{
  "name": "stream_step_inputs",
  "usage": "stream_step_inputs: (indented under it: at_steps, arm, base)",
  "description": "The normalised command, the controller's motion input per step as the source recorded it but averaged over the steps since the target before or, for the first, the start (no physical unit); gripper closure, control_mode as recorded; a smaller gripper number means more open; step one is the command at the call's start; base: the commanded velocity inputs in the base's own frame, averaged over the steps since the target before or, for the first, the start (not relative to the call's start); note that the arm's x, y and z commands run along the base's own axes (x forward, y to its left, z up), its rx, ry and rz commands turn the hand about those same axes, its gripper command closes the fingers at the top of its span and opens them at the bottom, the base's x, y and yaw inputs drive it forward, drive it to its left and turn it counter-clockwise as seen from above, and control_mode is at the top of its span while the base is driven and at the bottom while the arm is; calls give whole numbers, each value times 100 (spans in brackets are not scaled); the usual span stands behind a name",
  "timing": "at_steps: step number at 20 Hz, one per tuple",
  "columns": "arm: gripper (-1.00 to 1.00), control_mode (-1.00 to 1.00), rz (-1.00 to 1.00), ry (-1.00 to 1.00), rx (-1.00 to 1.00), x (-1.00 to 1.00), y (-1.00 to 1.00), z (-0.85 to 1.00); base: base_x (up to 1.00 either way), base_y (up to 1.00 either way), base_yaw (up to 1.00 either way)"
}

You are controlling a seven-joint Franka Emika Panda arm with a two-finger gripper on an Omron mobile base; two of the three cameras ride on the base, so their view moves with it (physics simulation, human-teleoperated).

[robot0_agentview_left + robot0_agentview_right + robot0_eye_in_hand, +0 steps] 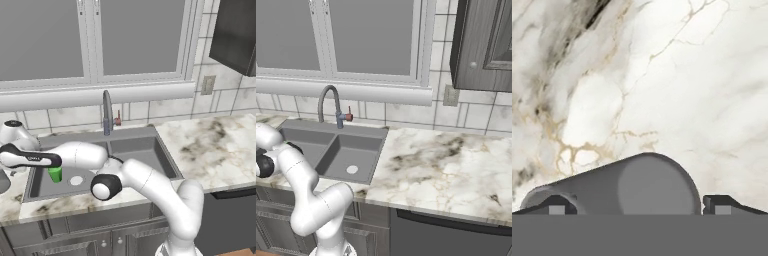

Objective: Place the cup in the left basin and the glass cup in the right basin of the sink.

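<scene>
Marble-patterned countertop ran to the right of the dark grey double-bowl sink in the left base view, under a wide grey window. Tall grey faucet stood at the sink's back edge, near the centre divider. Small bright green tapered cup stood upright in the left basin, just beside the light round drain. Right basin was partly covered by the white arm, which crossed the sink toward the far left counter, where its hand hung low over the marble. A plain grey rounded object showed at the left picture edge; I could not tell what it was.

Right base view: same sink from the other side, curved faucet behind it, the right basin bare-floored with its pale drain showing. Left basin was partly hidden by the arm. A dark cabinet hung at upper right.

Hand view: plain grey cylindrical glass cup lay on its side on the white marble, flat base toward the camera. The gripper had its two dark fingertips spread wide, one on each side of the cup, jaws released; contact could not be judged.
</scene>
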Motion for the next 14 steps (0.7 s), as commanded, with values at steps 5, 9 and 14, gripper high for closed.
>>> stream_step_inputs:
  at_steps: [5, 9, 14]
  arm:
    - [-100, -100, 1, 13, -26, -2, 0, -18]
    - [-100, -100, 0, 7, -23, 0, 1, -14]
    - [-100, -100, 0, 4, -20, 0, 4, -11]
  base:
    - [0, 0, 0]
    - [0, 0, 0]
    - [0, 0, 0]
